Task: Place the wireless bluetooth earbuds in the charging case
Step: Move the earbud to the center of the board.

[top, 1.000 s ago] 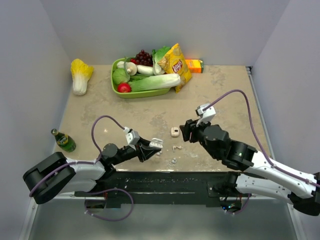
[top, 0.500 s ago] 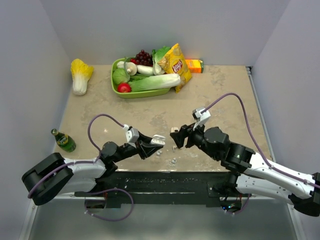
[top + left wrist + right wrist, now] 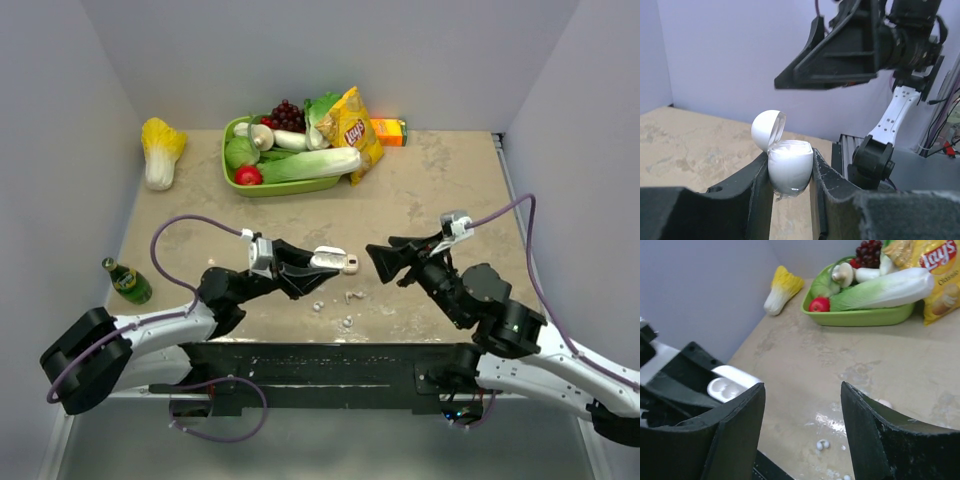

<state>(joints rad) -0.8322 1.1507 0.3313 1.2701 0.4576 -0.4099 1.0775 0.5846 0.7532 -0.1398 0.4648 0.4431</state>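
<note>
The charging case (image 3: 790,170) is white with its lid (image 3: 765,129) hinged open. My left gripper (image 3: 789,156) is shut on it and holds it above the table; it also shows in the top view (image 3: 327,258) and in the right wrist view (image 3: 727,386), two sockets showing. My right gripper (image 3: 380,260) is open and empty, just right of the case, pointing at it (image 3: 802,386). The earbuds (image 3: 352,296) lie on the table below the case as tiny white pieces, also in the right wrist view (image 3: 821,444). More white crumbs (image 3: 318,305) lie nearby.
A small white-and-beige piece (image 3: 351,265) lies on the table by the case. A green basket (image 3: 232,165) of vegetables, a chips bag (image 3: 352,125) and an orange box (image 3: 390,131) stand at the back. A cabbage (image 3: 160,150) lies back left, a green bottle (image 3: 128,282) at the left edge.
My left gripper has lifted and carried the case up and to the right. My right gripper came in toward the middle, then drew back right and rose, its wrist swinging right.
</note>
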